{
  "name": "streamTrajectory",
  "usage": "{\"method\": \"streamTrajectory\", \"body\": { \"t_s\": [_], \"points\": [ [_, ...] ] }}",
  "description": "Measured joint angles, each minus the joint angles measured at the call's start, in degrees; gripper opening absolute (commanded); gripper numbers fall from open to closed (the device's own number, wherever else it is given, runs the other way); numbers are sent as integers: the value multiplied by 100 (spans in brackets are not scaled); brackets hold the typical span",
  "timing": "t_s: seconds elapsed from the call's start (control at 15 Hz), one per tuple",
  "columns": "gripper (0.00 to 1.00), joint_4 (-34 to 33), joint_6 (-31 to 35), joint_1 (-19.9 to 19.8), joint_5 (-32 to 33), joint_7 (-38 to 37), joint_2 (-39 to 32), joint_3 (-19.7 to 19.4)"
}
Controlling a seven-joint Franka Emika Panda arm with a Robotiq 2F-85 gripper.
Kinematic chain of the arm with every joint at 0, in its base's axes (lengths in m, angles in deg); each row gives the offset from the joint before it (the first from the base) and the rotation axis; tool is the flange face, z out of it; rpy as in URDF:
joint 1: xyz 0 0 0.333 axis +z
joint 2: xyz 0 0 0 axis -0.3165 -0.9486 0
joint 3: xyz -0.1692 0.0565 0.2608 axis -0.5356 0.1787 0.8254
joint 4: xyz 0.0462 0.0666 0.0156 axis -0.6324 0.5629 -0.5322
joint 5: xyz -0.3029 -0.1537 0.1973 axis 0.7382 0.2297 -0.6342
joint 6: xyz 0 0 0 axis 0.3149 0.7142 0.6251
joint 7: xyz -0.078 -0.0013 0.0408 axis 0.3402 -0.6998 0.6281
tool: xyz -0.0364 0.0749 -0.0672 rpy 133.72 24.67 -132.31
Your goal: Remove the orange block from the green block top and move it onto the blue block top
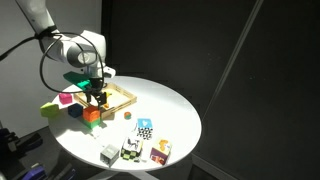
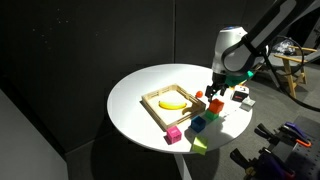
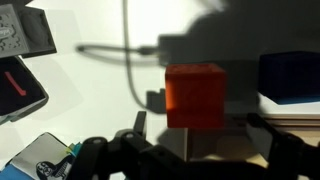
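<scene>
Round white table (image 1: 170, 110) in a dark rm, black backdrop on some sides. Gripper (image 3: 197, 128) hangs low over the tabletop, close to the corner of the wooden tray (image 2: 155, 111).

Wrist view: fingers (image 3: 285, 150) spread wide, pinching nothing. Orange block (image 3: 195, 95) sits centred btwn them with a gap on each side, no contact seen. What the block rests on: the green block.

Blue block (image 3: 290, 78) is just beside it, to the right in the wrist view, not touching. Green block (image 2: 198, 124) is directly under the orange block. Pink cube (image 2: 174, 133) and yellow-green piece (image 2: 199, 145) lie nearer the table rim.

Tray holds one yellow banana-shaped item (image 2: 174, 102). Sm printed boxes (image 1: 145, 150) are grouped at another edge, well apart from the blocks.
</scene>
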Motion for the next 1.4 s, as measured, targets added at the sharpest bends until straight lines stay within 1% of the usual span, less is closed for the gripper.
{"method": "streamTrajectory", "body": {
  "t_s": [0.27,0.93,1.4],
  "points": [
    [100,-61,16,34,18,-2,-114,-45],
    [100,-63,161,226,297,-39,-323,-255],
    [100,-63,162,325,321,-115,-395,-318]
  ]
}}
